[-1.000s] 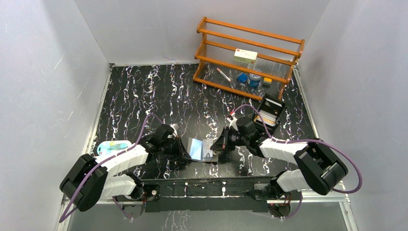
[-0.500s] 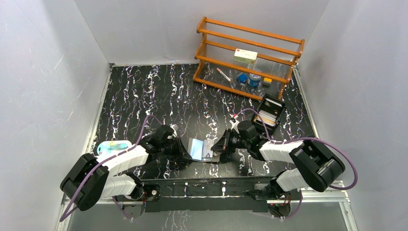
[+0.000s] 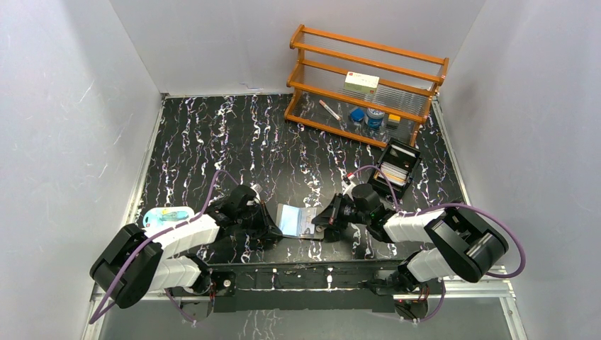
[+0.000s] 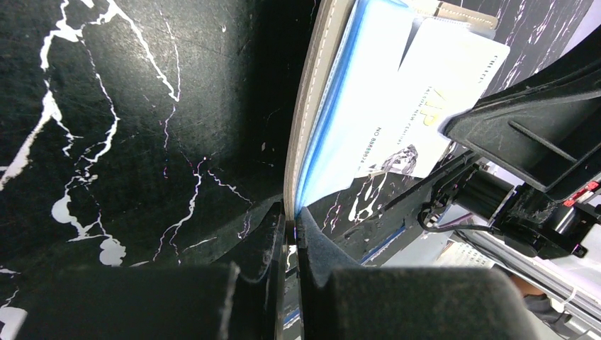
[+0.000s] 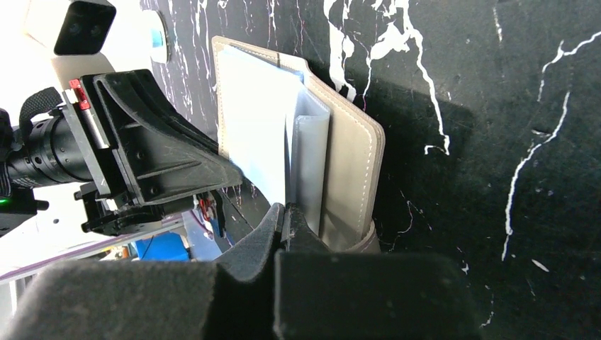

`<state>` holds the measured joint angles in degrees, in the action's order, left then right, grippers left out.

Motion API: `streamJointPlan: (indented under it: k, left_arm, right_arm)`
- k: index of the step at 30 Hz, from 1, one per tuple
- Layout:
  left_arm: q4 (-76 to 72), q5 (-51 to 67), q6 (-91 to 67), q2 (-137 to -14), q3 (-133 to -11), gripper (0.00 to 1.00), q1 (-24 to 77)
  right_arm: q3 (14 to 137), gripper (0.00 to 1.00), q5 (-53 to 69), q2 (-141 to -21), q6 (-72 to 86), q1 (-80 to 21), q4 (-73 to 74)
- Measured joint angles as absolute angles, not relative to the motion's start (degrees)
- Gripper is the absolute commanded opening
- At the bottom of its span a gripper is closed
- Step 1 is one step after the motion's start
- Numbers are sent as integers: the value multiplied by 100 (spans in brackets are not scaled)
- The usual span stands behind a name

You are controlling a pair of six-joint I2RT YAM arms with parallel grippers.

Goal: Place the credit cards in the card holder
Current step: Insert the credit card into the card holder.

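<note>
The grey card holder (image 3: 296,219) lies open near the front of the table, between my two grippers. My left gripper (image 3: 273,228) is shut on the edge of its grey cover (image 4: 308,127), with the bluish sleeves (image 4: 340,120) beside it. My right gripper (image 3: 321,222) is shut on a pale credit card (image 4: 443,99) with small print. The card lies against the sleeves (image 5: 308,156) inside the cover (image 5: 351,170). In the right wrist view the jaws (image 5: 284,211) pinch the card's thin edge. More cards stand in a black tray (image 3: 397,168).
A wooden rack (image 3: 365,85) with small items stands at the back right. A pale blue object (image 3: 166,216) lies at the front left beside the left arm. White walls close in three sides of the table.
My right gripper has shifted a little toward the front and right, bringing the card closer into the open holder. The left gripper still holds the cover in the same place.
</note>
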<state>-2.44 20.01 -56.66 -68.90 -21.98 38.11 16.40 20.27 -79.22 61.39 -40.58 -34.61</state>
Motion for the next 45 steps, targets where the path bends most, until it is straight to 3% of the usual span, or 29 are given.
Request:
streamJointPlan:
  k: [20,45]
  left_arm:
    - [-366,1997,-5708,-6904,-2110,0,3811]
    - [-388,1999,-5749,-6923,-2104,1,3811]
  right_arm:
    - [1634,0,1662,-7334,6239,-4101,-3120]
    - [1634,0,1793,-8407,6493,-4351,-4128]
